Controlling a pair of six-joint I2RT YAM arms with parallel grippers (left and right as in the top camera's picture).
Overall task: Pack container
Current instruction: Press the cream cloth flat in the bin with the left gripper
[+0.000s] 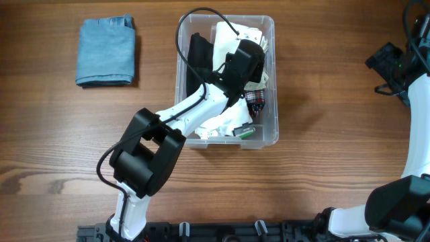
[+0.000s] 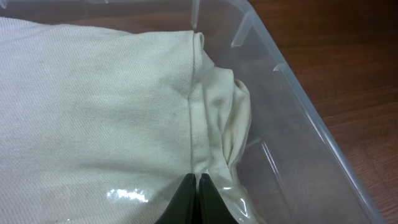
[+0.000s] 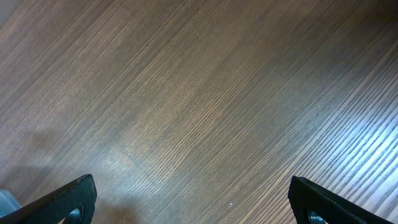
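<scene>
The clear container (image 1: 274, 81) stands at the middle back of the table, holding a black garment (image 1: 197, 57), white bagged cloth (image 1: 245, 32) and small items. My left arm reaches into it, its black wrist hiding the fingers from overhead. In the left wrist view my left gripper (image 2: 197, 180) is shut, its tips resting on a cream cloth (image 2: 93, 106) in a shiny clear bag, close to the container's wall (image 2: 298, 112). Nothing shows between the jaws. My right gripper (image 3: 193, 186) hangs open over bare wood, far right of the container.
A folded blue cloth (image 1: 105, 52) lies on the table at the back left. The right arm (image 1: 396, 64) stays at the table's right edge. In the container's near end lie a green-labelled packet (image 1: 245, 132) and a dark patterned item (image 1: 256, 101).
</scene>
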